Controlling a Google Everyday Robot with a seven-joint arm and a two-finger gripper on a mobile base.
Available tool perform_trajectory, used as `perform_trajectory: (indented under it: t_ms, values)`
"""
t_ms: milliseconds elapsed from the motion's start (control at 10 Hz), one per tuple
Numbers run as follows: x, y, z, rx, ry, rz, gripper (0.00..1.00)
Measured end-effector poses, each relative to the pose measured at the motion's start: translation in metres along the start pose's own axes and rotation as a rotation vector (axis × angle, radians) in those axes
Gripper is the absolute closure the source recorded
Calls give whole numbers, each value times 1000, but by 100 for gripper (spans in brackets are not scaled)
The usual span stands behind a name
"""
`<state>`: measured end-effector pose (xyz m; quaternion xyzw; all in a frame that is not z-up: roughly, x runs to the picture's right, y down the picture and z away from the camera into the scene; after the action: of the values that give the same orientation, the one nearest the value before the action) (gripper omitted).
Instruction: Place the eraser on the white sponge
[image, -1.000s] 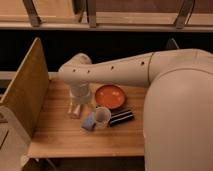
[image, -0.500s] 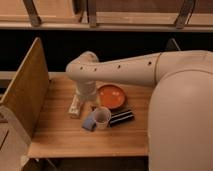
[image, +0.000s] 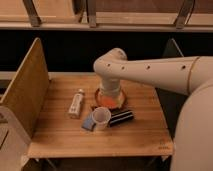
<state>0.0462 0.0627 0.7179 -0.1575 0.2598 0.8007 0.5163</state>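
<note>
The eraser (image: 121, 118), a black oblong block with pale stripes, lies on the wooden table (image: 60, 137) just right of the white cup (image: 101, 118). The white sponge (image: 88, 122), a small blue-grey pad, lies against the cup's left side, partly hidden by it. My gripper (image: 109, 96) hangs at the end of the white arm, high over the orange bowl (image: 111, 101), behind the cup and the eraser. It holds nothing that I can see.
A long narrow white bottle-like item (image: 76, 103) lies left of the bowl. A tall wooden side panel (image: 24, 92) stands along the table's left edge. My arm's large white body (image: 192, 115) fills the right side. A dark gap and rail run behind the table.
My arm has swung right, from above the white bottle-like item to above the orange bowl, uncovering that item. The eraser, cup and sponge have not moved.
</note>
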Motion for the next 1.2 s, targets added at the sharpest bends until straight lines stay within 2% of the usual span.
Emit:
perform_trajectory:
  t_ms: [100,400,600,800,1200]
  values:
    - [-6,-13,-1,5,-14,27,35]
    - [-3,-6,-1,-4,-10,19,35]
    - [-7,-12,8,14,0,40,35]
    - [-17,-39,30,56,31,118,35]
    - [-20,-84,67,109,131,308,35]
